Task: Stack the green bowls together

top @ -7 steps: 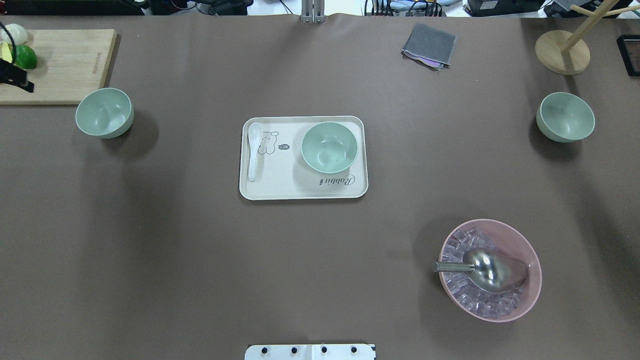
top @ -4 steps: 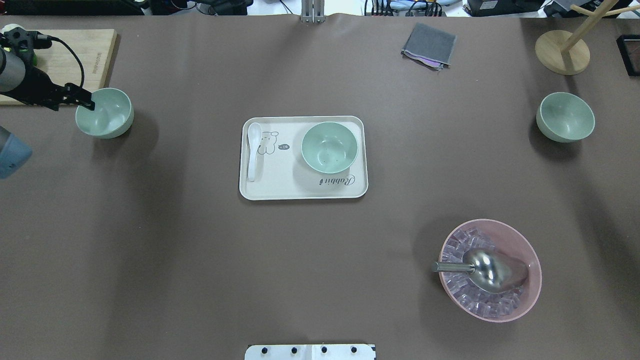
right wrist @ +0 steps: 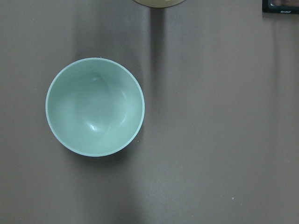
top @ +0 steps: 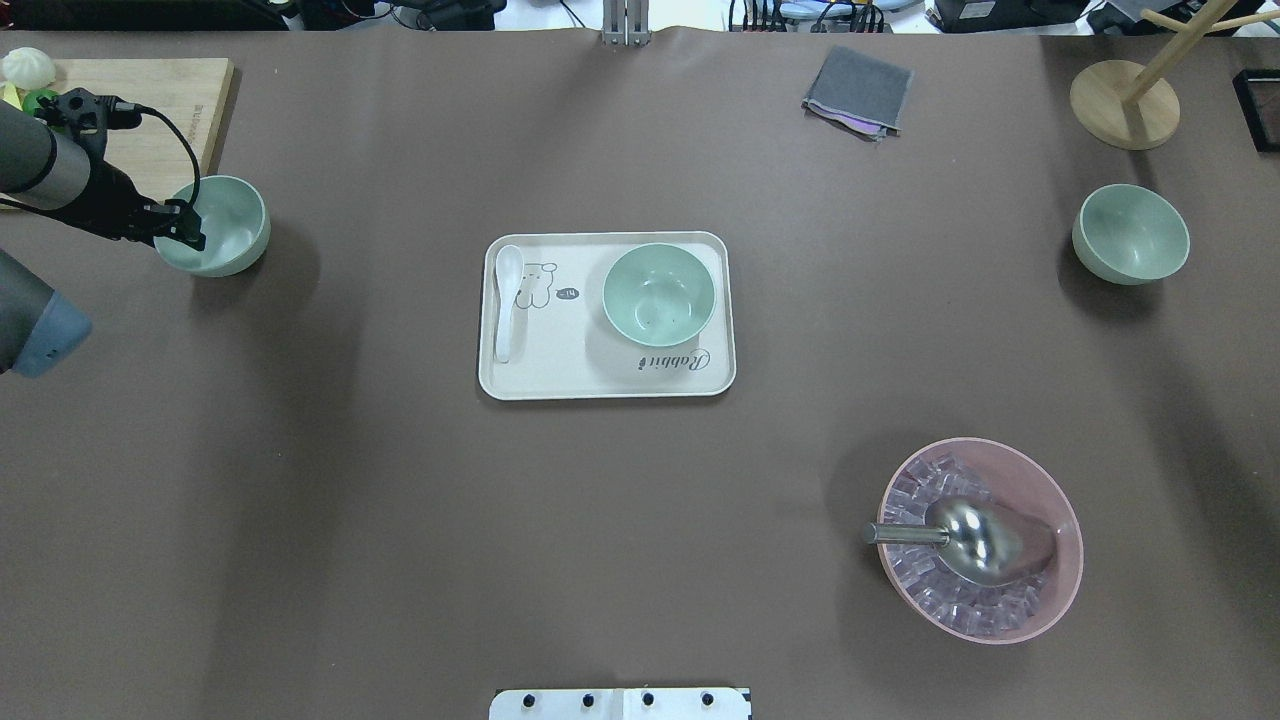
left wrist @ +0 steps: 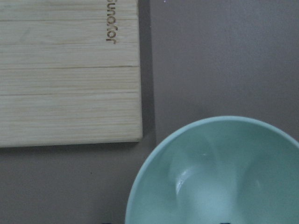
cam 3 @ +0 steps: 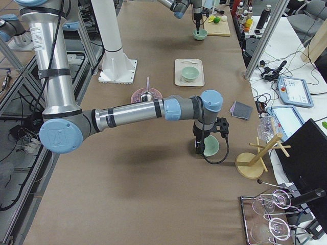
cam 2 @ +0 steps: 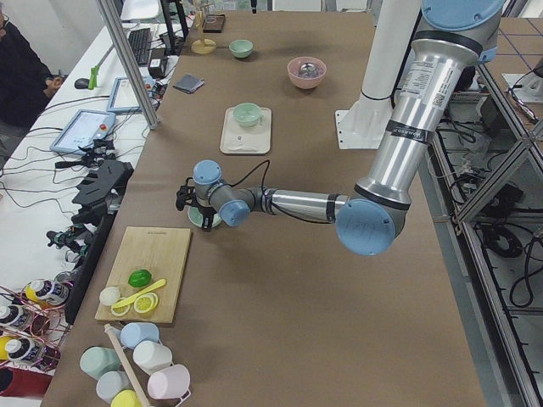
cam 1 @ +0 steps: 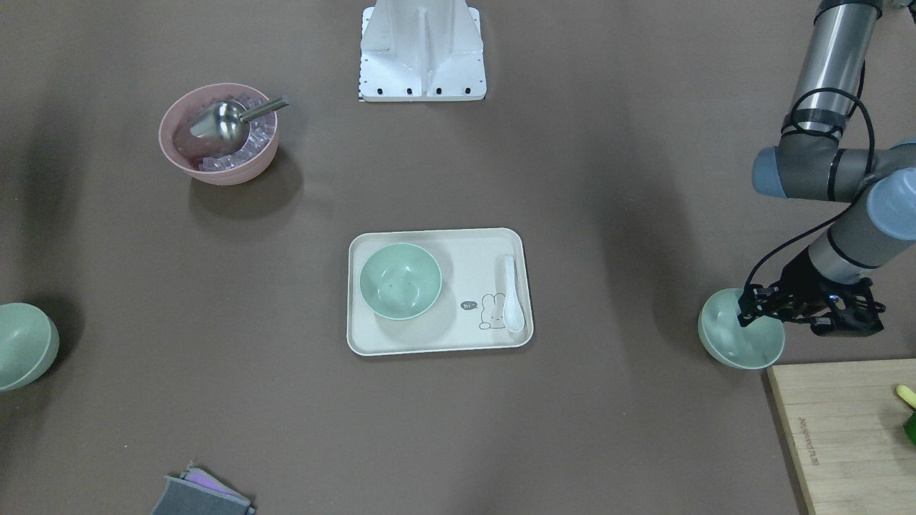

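Three pale green bowls stand apart. The middle bowl sits on the cream tray. The left bowl stands by the cutting board and fills the bottom of the left wrist view. My left gripper is open at that bowl's outer rim, one finger inside and one outside; it also shows in the front-facing view. The right bowl shows whole in the right wrist view. My right gripper shows only in the exterior right view, at that bowl; I cannot tell its state.
A pink bowl with ice and a metal scoop stands at the near right. A white spoon lies on the tray. A wooden cutting board with fruit lies behind the left bowl. A grey cloth and a wooden stand are at the far right.
My left arm has come in from the left edge and its gripper has moved onto the left bowl's rim. The bowl has shifted slightly right. Other things have not moved.
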You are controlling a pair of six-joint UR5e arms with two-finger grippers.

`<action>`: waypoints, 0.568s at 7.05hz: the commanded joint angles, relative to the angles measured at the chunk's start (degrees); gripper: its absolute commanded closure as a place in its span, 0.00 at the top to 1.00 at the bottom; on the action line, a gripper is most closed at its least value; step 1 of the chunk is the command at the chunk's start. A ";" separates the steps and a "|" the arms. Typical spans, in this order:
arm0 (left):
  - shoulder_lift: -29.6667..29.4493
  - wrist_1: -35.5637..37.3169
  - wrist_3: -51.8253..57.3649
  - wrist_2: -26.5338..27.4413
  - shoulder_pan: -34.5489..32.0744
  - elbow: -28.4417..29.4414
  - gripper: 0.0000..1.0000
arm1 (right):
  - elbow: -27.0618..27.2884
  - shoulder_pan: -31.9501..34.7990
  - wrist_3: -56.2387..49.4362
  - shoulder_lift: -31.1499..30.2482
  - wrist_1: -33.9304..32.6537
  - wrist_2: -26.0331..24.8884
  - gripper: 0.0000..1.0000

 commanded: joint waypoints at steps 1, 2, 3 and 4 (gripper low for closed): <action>0.60 0.31 0.65 -2.19 -1.50 0.11 0.00 | 0.25 0.00 0.06 0.14 -0.02 0.20 1.00; -0.09 1.97 0.40 -7.17 -4.74 0.20 0.00 | -0.19 0.00 -0.28 0.66 -0.02 0.12 1.00; -0.80 3.90 0.05 -12.70 -7.90 -0.15 0.00 | -0.36 -0.35 -0.11 0.76 -0.02 0.03 1.00; -3.94 8.27 -0.22 -15.80 -9.24 -0.76 0.00 | -1.67 -1.22 -0.20 2.76 0.41 -0.23 1.00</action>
